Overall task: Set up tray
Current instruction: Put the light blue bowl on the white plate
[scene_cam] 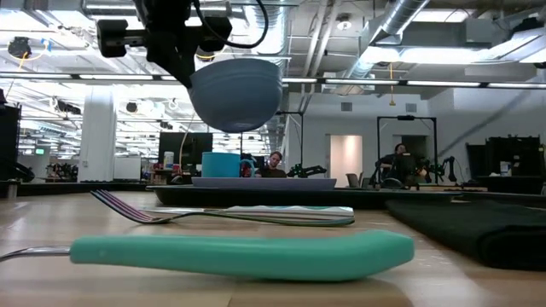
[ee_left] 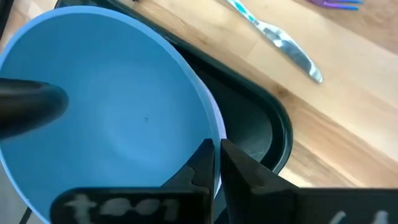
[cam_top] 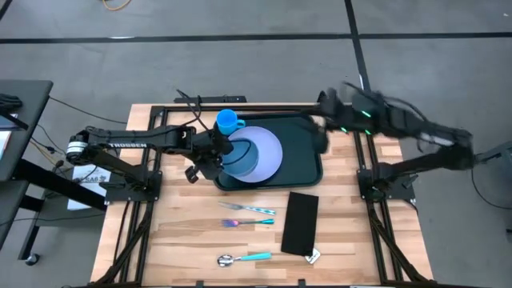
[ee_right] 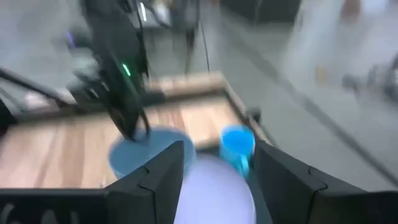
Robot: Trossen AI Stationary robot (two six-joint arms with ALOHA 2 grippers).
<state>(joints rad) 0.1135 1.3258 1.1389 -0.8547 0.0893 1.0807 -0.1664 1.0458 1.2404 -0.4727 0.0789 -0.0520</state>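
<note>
Clearly "TROSSEN" marks the left arm (cam_top: 128, 144) (jaws pinching the bowl (cam_top: 237, 157) rim).

1 tray (cam_top: 308, 164), 1 plate (cam_top: 268, 148), 1 bowl (cam_top: 238, 157), 1 cup (cam_top: 227, 122).

Wooden table (cam_top: 176, 232) under tray (cam_top: 308, 172), napkin (cam_top: 299, 222), fork (cam_top: 248, 209), knife (cam_top: 250, 221), spoon (cam_top: 244, 258).

Overhead camera looks straight down on the whole light wooden slatted table (cam_top: 192, 240). Low camera sits at tabletop height, facing across into the room. Wrist cameras look close past their fingers. All four share the round blue plastic bowl (cam_top: 237, 158).
</note>
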